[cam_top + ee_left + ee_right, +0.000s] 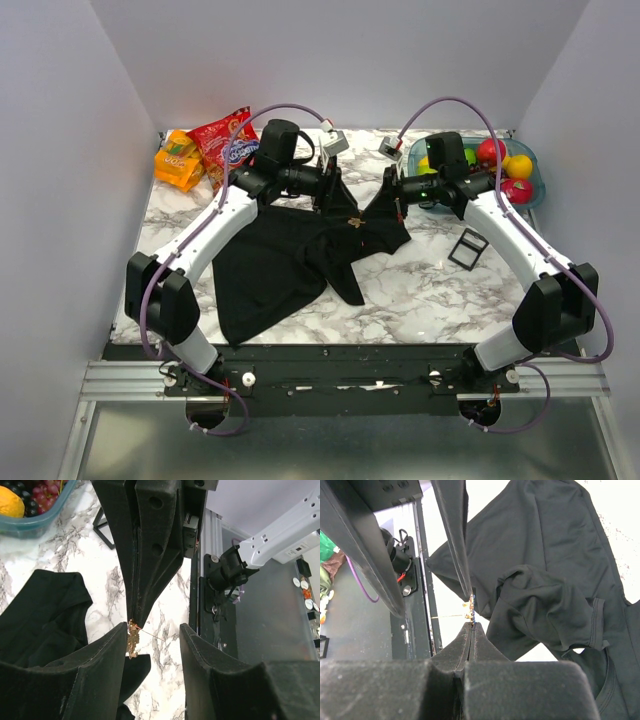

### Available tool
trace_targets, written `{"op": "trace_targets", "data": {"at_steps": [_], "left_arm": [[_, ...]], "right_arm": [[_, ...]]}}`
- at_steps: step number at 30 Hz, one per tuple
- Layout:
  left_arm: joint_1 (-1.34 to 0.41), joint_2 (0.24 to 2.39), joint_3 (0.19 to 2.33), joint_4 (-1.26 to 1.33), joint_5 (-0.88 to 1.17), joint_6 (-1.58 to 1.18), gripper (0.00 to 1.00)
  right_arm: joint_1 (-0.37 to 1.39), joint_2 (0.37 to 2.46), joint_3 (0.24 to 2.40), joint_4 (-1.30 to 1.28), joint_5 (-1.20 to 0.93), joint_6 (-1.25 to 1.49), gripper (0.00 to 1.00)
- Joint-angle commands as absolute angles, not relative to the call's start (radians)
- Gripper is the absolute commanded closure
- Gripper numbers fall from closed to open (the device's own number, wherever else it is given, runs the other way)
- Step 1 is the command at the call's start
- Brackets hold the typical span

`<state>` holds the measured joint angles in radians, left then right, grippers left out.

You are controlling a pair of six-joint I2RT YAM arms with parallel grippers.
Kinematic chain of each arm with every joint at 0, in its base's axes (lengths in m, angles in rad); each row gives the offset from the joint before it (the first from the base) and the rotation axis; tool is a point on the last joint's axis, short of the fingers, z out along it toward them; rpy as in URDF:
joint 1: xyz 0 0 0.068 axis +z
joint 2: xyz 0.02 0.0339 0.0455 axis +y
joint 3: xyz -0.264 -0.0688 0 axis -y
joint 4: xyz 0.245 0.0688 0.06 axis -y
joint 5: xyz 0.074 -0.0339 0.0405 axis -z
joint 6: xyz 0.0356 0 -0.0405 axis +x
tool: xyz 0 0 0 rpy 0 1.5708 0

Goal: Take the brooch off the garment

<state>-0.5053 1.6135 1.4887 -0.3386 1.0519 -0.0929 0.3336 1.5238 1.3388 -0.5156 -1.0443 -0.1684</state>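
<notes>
Right claw (472,626) is pinched fully shut with its tips right on the brooch (471,609), and I reckon it's got the thing by its edge; left claw (154,630) is about half open and holding nothing, one finger (100,660) just touching the brooch's side. The brooch sits mid-table between the two arms, looks lifted high, with the garment (280,265) bunched under it; a thin line runs off it, can't tell if that's pin or thread.

How I'd play it: close the left claw on the cloth well below the brooch, then draw the right one away slow and straight so the garment doesn't ride up with it.

Room-wise: nearest me the hem lies close to the table (420,300) front edge; bare marble to its right; a small black tray (468,248) beyond that; fruit tub (538,188) and snack bags (215,145) at the back; so I'd pull toward that right-hand gap.
</notes>
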Motion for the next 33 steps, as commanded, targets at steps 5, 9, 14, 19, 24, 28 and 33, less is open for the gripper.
{"op": "trace_targets", "data": {"at_steps": [5, 9, 14, 19, 24, 28, 33], "left_arm": [[-0.532, 1.651, 1.525, -0.419, 1.026, 0.024, 0.47], [-0.538, 1.660, 1.532, -0.454, 1.003, 0.067, 0.48], [-0.543, 1.657, 1.536, -0.489, 0.965, 0.109, 0.50], [-0.545, 1.652, 1.534, -0.492, 0.937, 0.123, 0.53], [-0.546, 1.661, 1.539, -0.492, 0.936, 0.124, 0.55], [-0.546, 1.664, 1.543, -0.494, 0.933, 0.130, 0.57], [-0.546, 1.664, 1.554, -0.505, 0.916, 0.150, 0.59]], "right_arm": [[0.328, 1.496, 1.338, -0.494, -1.080, -0.160, 0.99], [0.330, 1.500, 1.339, -0.491, -1.095, -0.152, 0.99], [0.330, 1.505, 1.342, -0.489, -1.103, -0.147, 1.00], [0.330, 1.509, 1.344, -0.489, -1.118, -0.143, 0.99], [0.330, 1.511, 1.344, -0.488, -1.134, -0.141, 1.00], [0.330, 1.508, 1.344, -0.488, -1.140, -0.138, 1.00], [0.330, 1.505, 1.338, -0.488, -1.147, -0.137, 0.99]]}}
